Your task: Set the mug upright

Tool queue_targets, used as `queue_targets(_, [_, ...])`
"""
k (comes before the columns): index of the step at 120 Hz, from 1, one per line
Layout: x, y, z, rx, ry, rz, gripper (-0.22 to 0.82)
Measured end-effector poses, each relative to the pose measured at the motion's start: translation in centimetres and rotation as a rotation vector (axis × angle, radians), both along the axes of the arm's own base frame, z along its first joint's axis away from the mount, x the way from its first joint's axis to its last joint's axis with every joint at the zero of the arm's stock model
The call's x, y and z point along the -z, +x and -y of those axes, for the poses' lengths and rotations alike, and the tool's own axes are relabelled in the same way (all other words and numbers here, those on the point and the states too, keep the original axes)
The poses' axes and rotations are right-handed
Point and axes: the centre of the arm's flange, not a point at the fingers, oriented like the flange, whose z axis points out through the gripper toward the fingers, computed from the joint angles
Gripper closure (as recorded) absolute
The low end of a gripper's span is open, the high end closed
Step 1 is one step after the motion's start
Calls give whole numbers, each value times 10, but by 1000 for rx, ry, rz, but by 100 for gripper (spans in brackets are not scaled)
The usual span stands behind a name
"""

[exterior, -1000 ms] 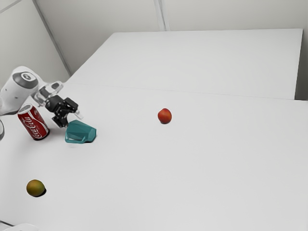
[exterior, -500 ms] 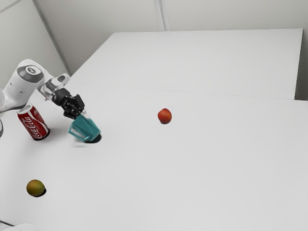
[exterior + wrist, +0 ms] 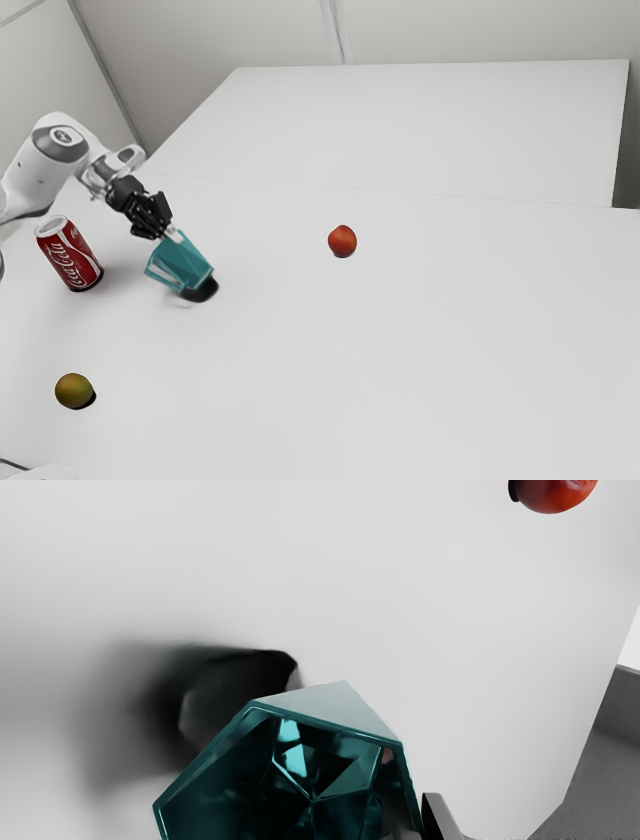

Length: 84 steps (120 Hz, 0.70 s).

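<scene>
My gripper (image 3: pixel 172 235) holds the teal faceted mug (image 3: pixel 184 260) at its rim. The mug hangs tilted, its opening toward my hand and the exterior view's upper left, its base toward the lower right, with a dark shadow on the table below. Its handle faces the exterior view's left. Looking from the wrist, I see into the mug (image 3: pixel 320 705); the gripper (image 3: pixel 419 812) has one finger inside the rim and one outside, closed on the wall between them.
A red Coca-Cola can (image 3: pixel 70 254) stands on the white table (image 3: pixel 400 350) near my arm. A greenish-brown round fruit (image 3: pixel 74 390) lies nearer the exterior camera. A red fruit (image 3: pixel 342 241) rests farther toward the exterior view's right.
From lying on its side, the mug has been raised and tipped more upright in my gripper, shifting slightly toward the exterior view's right. The can and fruits have stayed put.
</scene>
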Motion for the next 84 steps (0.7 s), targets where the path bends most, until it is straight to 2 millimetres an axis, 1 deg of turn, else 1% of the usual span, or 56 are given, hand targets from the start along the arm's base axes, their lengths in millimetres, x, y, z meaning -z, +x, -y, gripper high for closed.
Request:
queue_targets(5, [-13, 0, 5, 7, 15, 7, 78])
queue_targets(11, [-30, -1, 21, 29, 45, 11, 78])
queue_targets(21, [-64, 0, 66, 90, 159, 14, 78])
queue_targets(28, [-78, -1, 96, 126, 232, 16, 78])
queue_targets(37, [-95, 3, 134, 187, 338, 47, 78])
queue_targets(43, [-99, 2, 158, 224, 414, 60, 79])
queue_targets(53, [-96, -20, 201, 277, 515, 90, 79])
queue_targets(58, [-97, -27, 219, 301, 557, 123, 79])
queue_targets(64, [-98, -30, 239, 330, 606, 169, 79])
queue_targets(75, [-91, -32, 276, 399, 698, 247, 79])
queue_targets(84, [-81, -38, 299, 439, 745, 290, 79])
